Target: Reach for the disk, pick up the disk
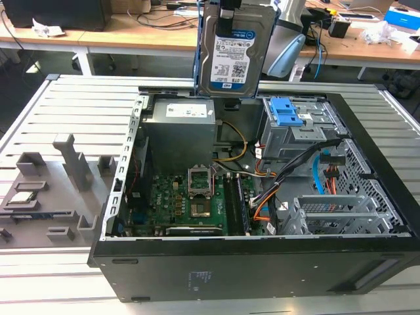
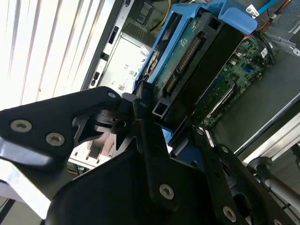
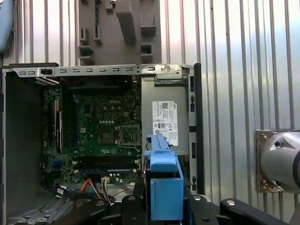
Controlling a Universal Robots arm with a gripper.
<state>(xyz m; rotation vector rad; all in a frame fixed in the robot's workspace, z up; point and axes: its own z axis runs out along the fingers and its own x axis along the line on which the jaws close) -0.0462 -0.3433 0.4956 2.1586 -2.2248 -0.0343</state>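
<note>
Exterior view, from its left to its right: we see a grey fixture tray lying beside the open computer case. Inside the case are the power supply and, nearer the camera, the motherboard. Above the middle of the case hangs the disk, upright with its label facing the camera and well clear of everything below it. Further right, the blue bracket sits on the grey drive cage, apart from the disk. In the second wrist view the gripper is closed narrowly on the disk, its black fingers pressing the two sides of the blue frame that holds the drive. In the first wrist view that frame appears edge-on above the motherboard and power supply. We judge the reach to be done and the pick-up essentially made, since the disk hangs free in the clamp and touches nothing in the case. Any further move, in our judgement, calls for a firm hold on the plastic frame, an upright drive, and clearance from the case's rim and cables.
</note>
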